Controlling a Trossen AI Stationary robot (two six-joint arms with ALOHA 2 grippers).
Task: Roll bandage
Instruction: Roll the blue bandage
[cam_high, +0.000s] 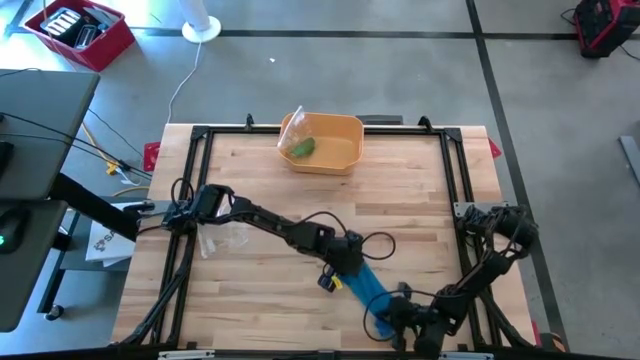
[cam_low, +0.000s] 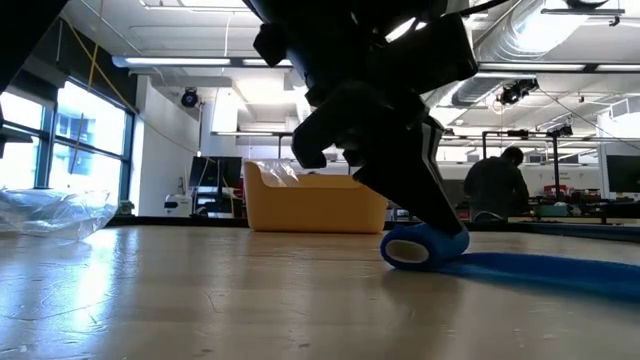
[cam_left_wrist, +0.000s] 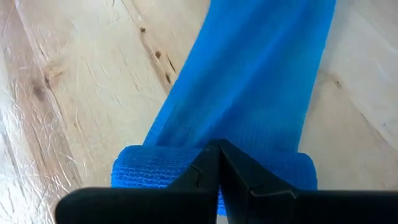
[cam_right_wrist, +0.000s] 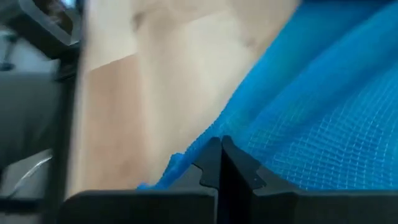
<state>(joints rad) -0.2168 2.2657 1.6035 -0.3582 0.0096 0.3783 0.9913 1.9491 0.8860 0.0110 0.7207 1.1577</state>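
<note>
Left gripper (cam_high: 347, 268), fingers pressed fully together, bears down on the rolled end of the blue bandage (cam_high: 372, 292) near the middle of the bench's (cam_high: 260, 180) front half; in the left wrist view the closed fingertips (cam_left_wrist: 217, 163) sit on top of the roll, gripping nothing. Right gripper (cam_high: 388, 318), likewise closed, pinches and pulls the bandage's flat unrolled tail beside the front edge, toward the right corner. Yellow bin (cam_high: 335, 143) stands at the back edge, clear plastic bag (cam_high: 222, 238) near the left edge. A person (cam_low: 495, 183) shows beyond the bench.
</note>
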